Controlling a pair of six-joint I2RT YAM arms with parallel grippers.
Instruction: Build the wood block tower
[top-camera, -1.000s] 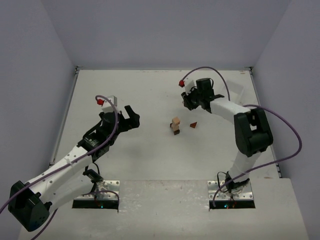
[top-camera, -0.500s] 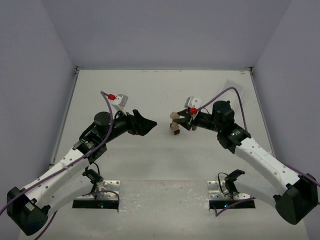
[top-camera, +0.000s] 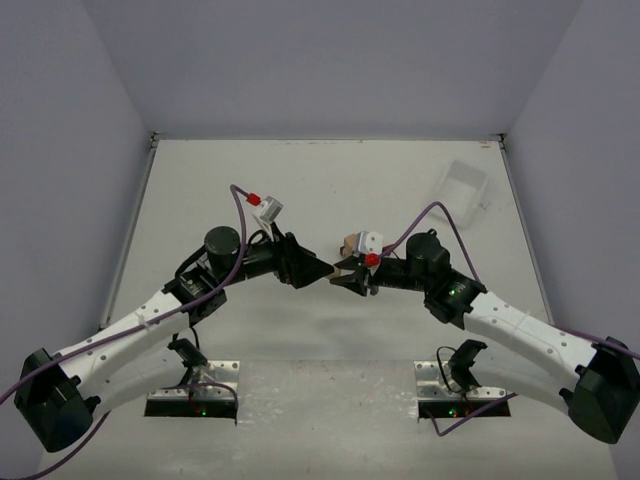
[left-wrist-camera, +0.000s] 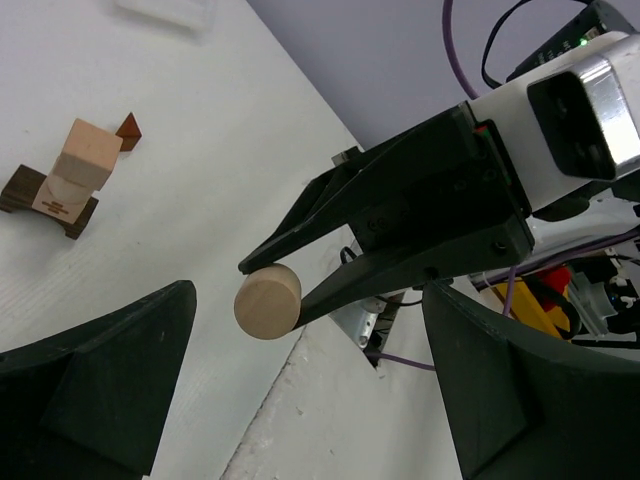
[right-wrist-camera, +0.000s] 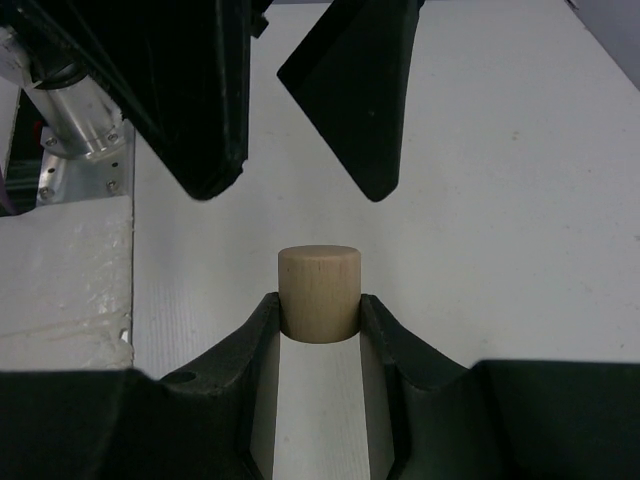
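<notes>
The right gripper (left-wrist-camera: 272, 291) pinches a pale wooden cylinder (right-wrist-camera: 319, 290) between its closed black fingers, holding it above the white table (top-camera: 250, 190). The left gripper (top-camera: 322, 270) faces it tip to tip, jaws spread wide and holding nothing. Just beyond them stands the wood block tower (left-wrist-camera: 63, 182), pale cubes stacked on a dark brown base. Small reddish print on the lower pale cube is too fine to read. A reddish-brown wedge (left-wrist-camera: 128, 127) lies beside the tower.
</notes>
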